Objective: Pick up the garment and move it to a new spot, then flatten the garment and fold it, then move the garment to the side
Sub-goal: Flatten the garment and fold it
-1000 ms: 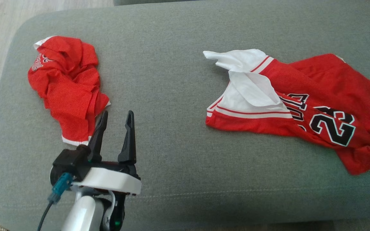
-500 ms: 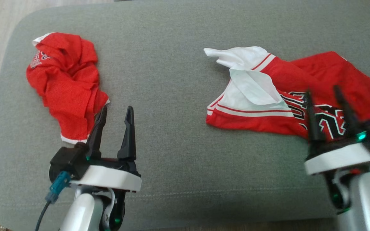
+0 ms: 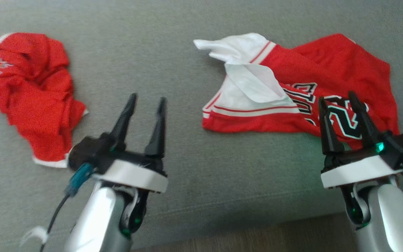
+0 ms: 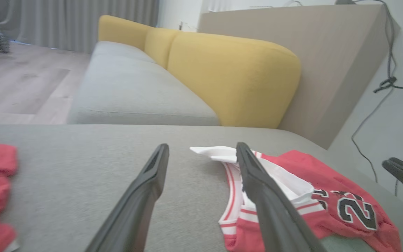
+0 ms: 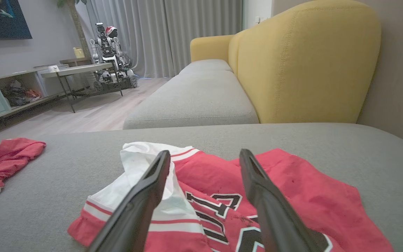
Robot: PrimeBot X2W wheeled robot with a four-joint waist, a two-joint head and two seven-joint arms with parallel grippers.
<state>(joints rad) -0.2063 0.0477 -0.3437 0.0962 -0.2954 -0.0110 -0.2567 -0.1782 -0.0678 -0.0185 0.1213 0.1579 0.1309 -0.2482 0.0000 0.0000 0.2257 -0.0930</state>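
A red and white jersey garment (image 3: pixel 327 70) with a black number lies rumpled on the right of the grey cushion (image 3: pixel 187 42), its white lining turned out. My right gripper (image 3: pixel 337 96) is open, its fingertips over the jersey's near edge by the number. In the right wrist view the gripper (image 5: pixel 204 151) points across the jersey (image 5: pixel 292 182), nothing between its fingers. My left gripper (image 3: pixel 147 97) is open and empty over bare cushion. In its wrist view this gripper (image 4: pixel 202 144) has the jersey (image 4: pixel 327 182) to its right. A second, crumpled red garment (image 3: pixel 30 91) lies far left.
The cushion's front edge and a strip of floor (image 3: pixel 257 238) run along the bottom of the head view. Behind the cushion stands a sofa with a yellow back (image 5: pixel 310 63). Cables (image 4: pixel 390 84) hang on the wall, and another robot (image 5: pixel 112 59) stands far off.
The head camera has moved, shifting the whole picture. My right gripper has come in from the lower right to stand over the jersey's near edge. My left gripper has drawn away from the crumpled garment.
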